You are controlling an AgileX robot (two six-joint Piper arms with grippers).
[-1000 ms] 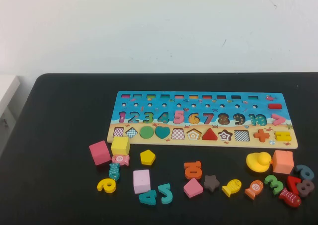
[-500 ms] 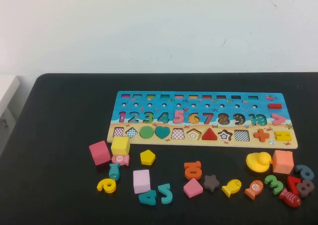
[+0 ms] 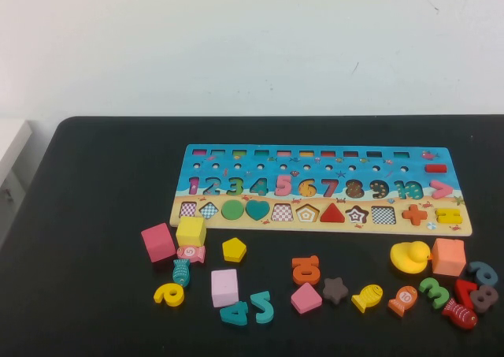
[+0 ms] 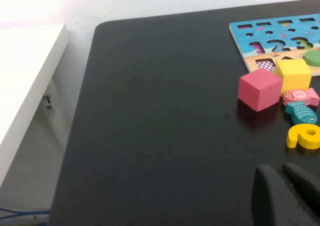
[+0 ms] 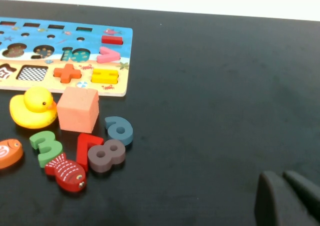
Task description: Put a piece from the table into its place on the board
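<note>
Yellow duck (image 3: 410, 256), pink cube (image 3: 158, 242), orange cube (image 3: 448, 257) etc.

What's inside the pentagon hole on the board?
The pentagon slot on the board holds no piece, only a printed pattern. The yellow pentagon piece lies on the table. Left tool and right tool hang low over the table, away from the slot.

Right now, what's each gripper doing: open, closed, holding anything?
Left gripper: parked over bare table, holding nothing; it is closed.
Right gripper: also parked over bare table, holding nothing, clear of the pieces; open or closed cannot be told.
</note>
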